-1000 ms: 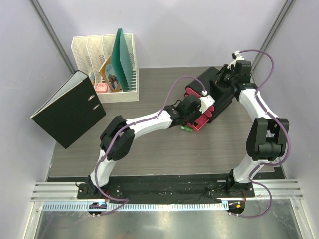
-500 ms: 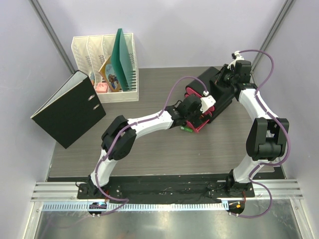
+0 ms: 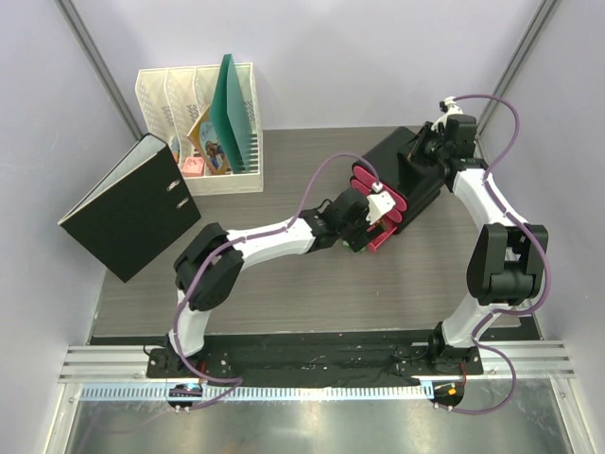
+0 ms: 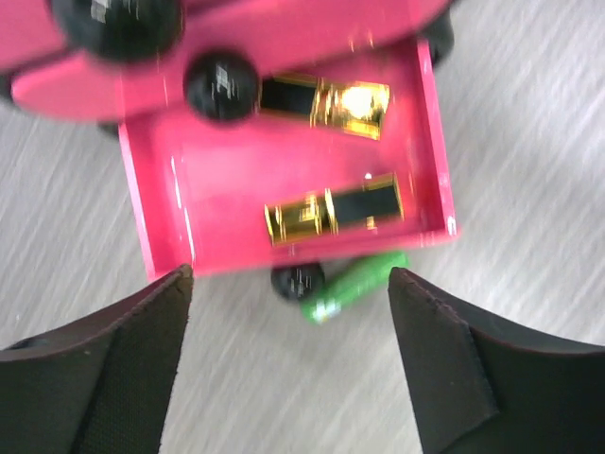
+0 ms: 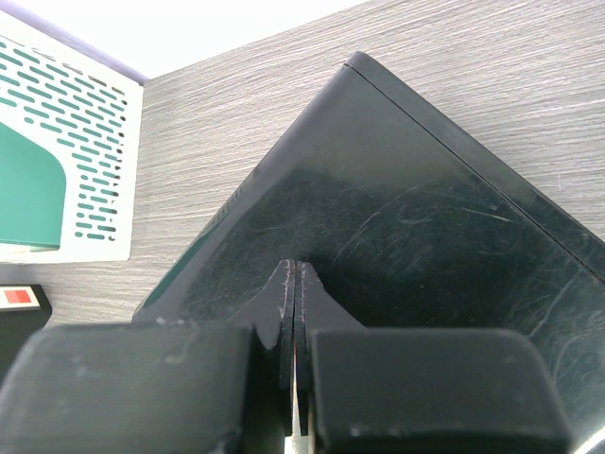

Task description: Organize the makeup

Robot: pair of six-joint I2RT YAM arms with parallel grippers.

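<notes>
The left hand (image 4: 288, 284) is hanging wide and empty above the pulled-out pink drawer (image 4: 151, 208); two gold cases (image 4: 331, 210) are lying inside it, mid-frame, so the sorting is under way. The green tube (image 4: 354, 286) is lying on the surface (image 4: 529, 142) just below the drawer's front, waiting its turn, I'd say. The right hand (image 5: 296, 359), closed tight, is resting on the box (image 5: 425, 236), upper right in the overhead view.

two cases (image 4: 333, 210) in drawer (image 4: 213, 165), tube (image 4: 356, 286) on table (image 4: 529, 142) before it
</notes>
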